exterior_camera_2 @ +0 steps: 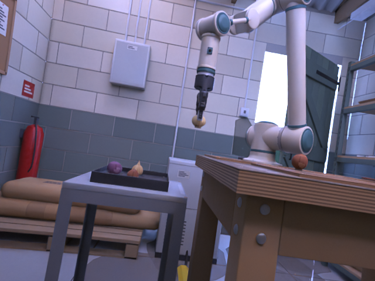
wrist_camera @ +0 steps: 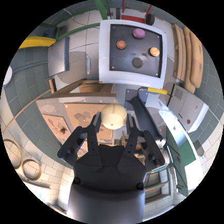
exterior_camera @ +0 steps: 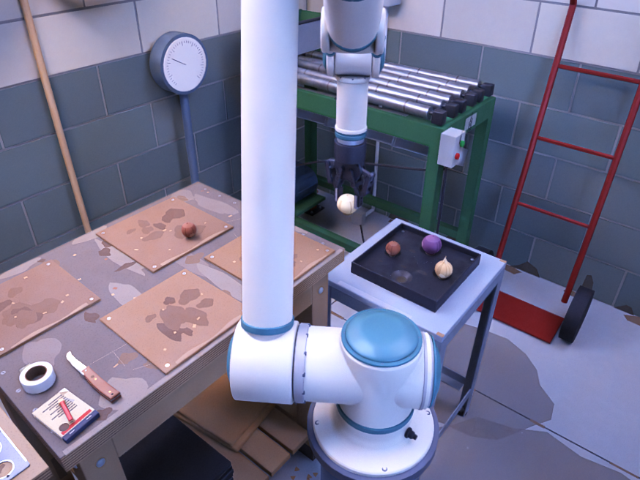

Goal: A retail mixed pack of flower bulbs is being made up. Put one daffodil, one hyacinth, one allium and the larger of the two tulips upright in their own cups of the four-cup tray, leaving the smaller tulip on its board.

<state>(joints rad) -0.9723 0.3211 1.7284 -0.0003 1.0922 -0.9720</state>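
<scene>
The board (exterior_camera: 269, 254) at the bench's right end is partly hidden behind the arm's white column. A cream round bulb (exterior_camera: 346, 203) (exterior_camera_2: 198, 121) (wrist_camera: 113, 116) hangs in the air, held by my gripper (exterior_camera: 349, 192) between the bench and the small grey table. The black four-cup tray (exterior_camera: 415, 264) (wrist_camera: 136, 51) on that table holds a brown bulb (exterior_camera: 393, 248), a purple bulb (exterior_camera: 431, 244) and a pale pointed bulb (exterior_camera: 443, 268), each upright in its own cup, while the near-left cup (exterior_camera: 401, 276) (wrist_camera: 137, 62) is vacant. A small reddish-brown bulb (exterior_camera: 188, 230) (exterior_camera_2: 299, 161) rests on the far board (exterior_camera: 164, 230).
The wooden bench (exterior_camera: 129, 305) carries several boards, a tape roll (exterior_camera: 37, 376), a knife (exterior_camera: 93, 377) and a booklet (exterior_camera: 65, 414). A green roller conveyor (exterior_camera: 408, 108) stands behind the gripper. A red hand truck (exterior_camera: 574, 170) leans right of the grey table (exterior_camera: 429, 305).
</scene>
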